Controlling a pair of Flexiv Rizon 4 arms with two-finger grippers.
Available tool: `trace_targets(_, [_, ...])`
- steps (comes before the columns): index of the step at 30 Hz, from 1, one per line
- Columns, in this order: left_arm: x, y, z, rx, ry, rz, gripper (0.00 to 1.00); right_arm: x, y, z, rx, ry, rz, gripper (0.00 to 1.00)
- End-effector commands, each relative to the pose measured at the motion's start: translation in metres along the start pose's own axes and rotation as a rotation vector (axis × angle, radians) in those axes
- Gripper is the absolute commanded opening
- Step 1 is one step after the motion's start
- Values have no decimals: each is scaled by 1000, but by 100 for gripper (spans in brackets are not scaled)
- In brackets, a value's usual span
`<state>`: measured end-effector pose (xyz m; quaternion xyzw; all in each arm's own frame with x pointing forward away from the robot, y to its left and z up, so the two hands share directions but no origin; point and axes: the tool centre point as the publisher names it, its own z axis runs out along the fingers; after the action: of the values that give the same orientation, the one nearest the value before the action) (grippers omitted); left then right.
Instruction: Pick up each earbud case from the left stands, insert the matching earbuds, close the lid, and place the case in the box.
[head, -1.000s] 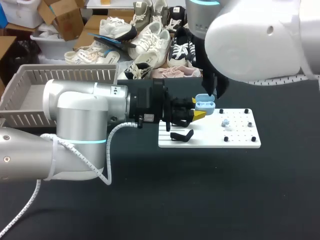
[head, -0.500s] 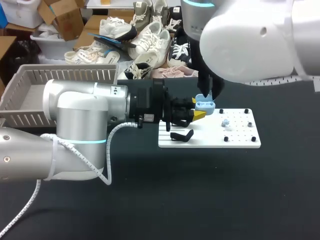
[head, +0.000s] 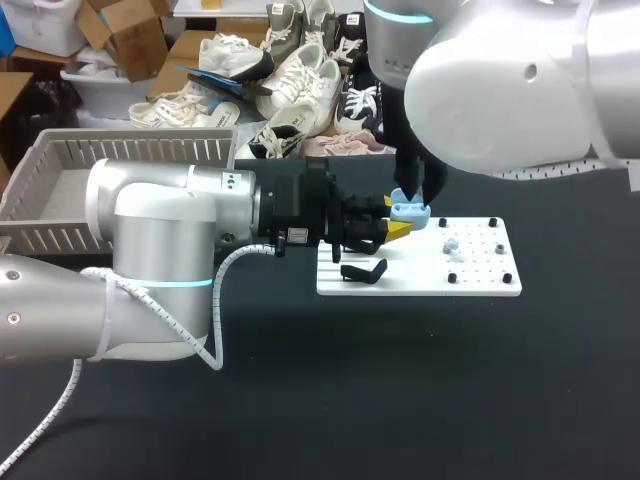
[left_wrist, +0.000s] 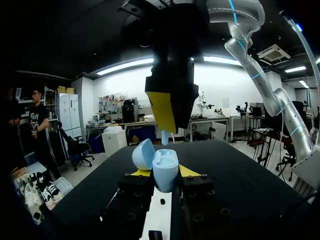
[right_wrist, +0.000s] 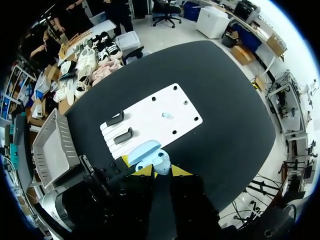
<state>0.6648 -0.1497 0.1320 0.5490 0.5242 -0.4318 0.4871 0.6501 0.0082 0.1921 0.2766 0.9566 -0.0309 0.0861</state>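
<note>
left gripper (left_wrist: 160, 174): clamped on the open earbud case (left_wrist: 166, 169), which is held above the far edge of the white board (head: 480, 278).
right gripper (left_wrist: 170, 112): pinched on a pale earbud (left_wrist: 164, 136), poised just above the case.
step: the earbud should be lowered straight into its socket and released only once seated, with the case kept steady.

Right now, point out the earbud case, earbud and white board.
earbud case (left_wrist: 166, 172): left wrist view, on its open body.
earbud (left_wrist: 164, 137): left wrist view, on its stem.
white board (head: 480, 282): head view, bare front edge.
</note>
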Motion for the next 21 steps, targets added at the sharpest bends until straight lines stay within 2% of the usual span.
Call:
trace_targets(1, [1,-2,0,-7,-2,1,0,2,-1,1,-2,-2,2,0])
trace_targets(21, [1,-2,0,-7,-2,1,0,2,1,7,4,8,0,0])
